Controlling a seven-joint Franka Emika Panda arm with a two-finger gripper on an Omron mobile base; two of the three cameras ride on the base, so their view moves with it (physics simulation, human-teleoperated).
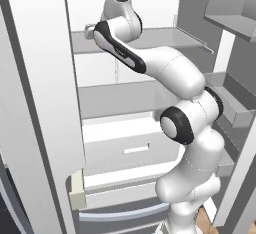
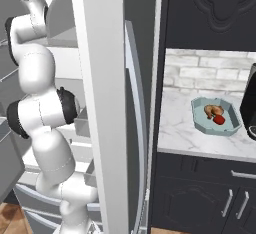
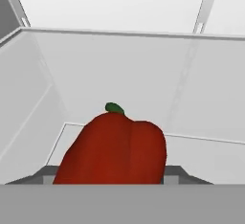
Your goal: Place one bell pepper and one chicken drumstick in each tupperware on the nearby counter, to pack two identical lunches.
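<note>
Hand view: red bell pepper (image 3: 115,149) sits dead centre, v. close to the lens, stem up, on a pale fridge shelf (image 3: 206,158) w/ white walls behind. Fingertips hidden behind the pepper's lower bulk; cannot tell if fingers are apart, closing or clamped on it, nor if they touch it.

Left base view: arm reaches up into the open fridge (image 1: 130,103), hand end at the upper shelf level.

Right base view: teal tupperware (image 2: 200,120) on marble counter (image 2: 175,128) holds a chicken drumstick (image 2: 213,110) and a second pepper (image 2: 219,120), touching each other. Black coffee machine (image 2: 250,103) just beside it.
</note>
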